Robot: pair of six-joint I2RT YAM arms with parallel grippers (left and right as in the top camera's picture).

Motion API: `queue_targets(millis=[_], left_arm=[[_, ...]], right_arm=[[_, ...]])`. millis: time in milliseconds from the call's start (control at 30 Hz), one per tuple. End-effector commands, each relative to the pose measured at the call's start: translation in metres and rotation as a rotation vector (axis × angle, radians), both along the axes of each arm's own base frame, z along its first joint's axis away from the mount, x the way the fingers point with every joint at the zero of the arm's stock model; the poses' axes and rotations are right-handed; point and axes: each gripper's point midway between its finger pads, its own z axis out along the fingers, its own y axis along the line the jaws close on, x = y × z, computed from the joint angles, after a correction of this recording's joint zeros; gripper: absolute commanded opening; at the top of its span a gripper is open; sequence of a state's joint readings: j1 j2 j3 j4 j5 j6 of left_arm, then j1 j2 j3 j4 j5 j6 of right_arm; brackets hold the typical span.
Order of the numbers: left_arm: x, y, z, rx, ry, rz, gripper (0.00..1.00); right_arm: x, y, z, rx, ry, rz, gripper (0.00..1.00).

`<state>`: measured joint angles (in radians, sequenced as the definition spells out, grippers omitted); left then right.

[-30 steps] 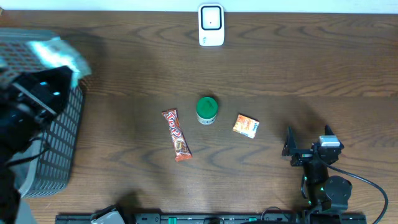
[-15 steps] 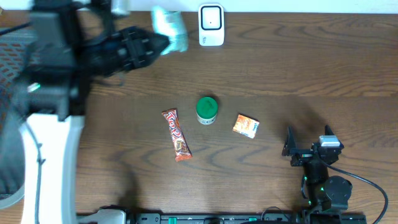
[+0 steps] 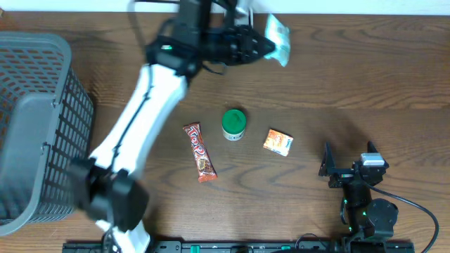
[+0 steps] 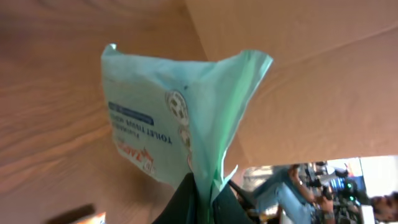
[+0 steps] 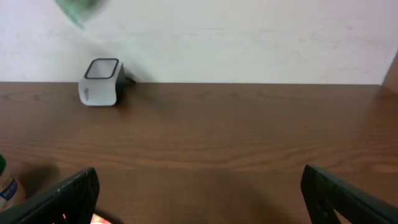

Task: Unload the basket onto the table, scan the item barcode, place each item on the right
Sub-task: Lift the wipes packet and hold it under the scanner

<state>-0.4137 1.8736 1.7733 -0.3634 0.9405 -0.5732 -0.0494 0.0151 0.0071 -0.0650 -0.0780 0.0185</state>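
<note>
"TOILET TISSUE" on green packet [image 4: 180, 118]; "Top" on candy bar [image 3: 200, 152]

Even, soft light from above on desk [image 3: 365, 77]; faint shadows, no glare. Overhead, left arm [image 3: 137, 121] and pack [image 3: 279, 36] are motion-blurred. Right wrist view shows the pack as a green smear. Left wrist view: pack fairly sharp, background soft, lower right corner possibly overexposed.
</note>
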Motion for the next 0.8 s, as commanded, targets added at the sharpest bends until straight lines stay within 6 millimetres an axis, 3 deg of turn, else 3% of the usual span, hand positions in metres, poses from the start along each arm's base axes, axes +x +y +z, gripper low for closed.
queue_targets(millis=[0, 200, 500, 600, 767], left_arm=[[0.001, -0.037, -0.042, -0.007, 0.116, -0.047, 0.07], [0.000, -0.069, -0.112, 0.033, 0.301, -0.061, 0.07], [-0.029, -0.107, -0.206, 0.130, 0.440, -0.132, 0.07], [-0.031, -0.107, -0.224, 0.143, 0.474, -0.140, 0.07], [-0.029, -0.099, -0.234, 0.150, 0.496, -0.139, 0.07]], right_arm=[[0.000, -0.001, -0.001, 0.014, 0.004, -0.004, 0.99], [0.000, -0.001, -0.001, 0.014, 0.004, -0.004, 0.99], [0.000, -0.001, -0.001, 0.014, 0.004, -0.004, 0.99], [0.000, -0.001, -0.001, 0.014, 0.004, -0.004, 0.99], [0.000, -0.001, -0.001, 0.014, 0.004, -0.004, 0.99]])
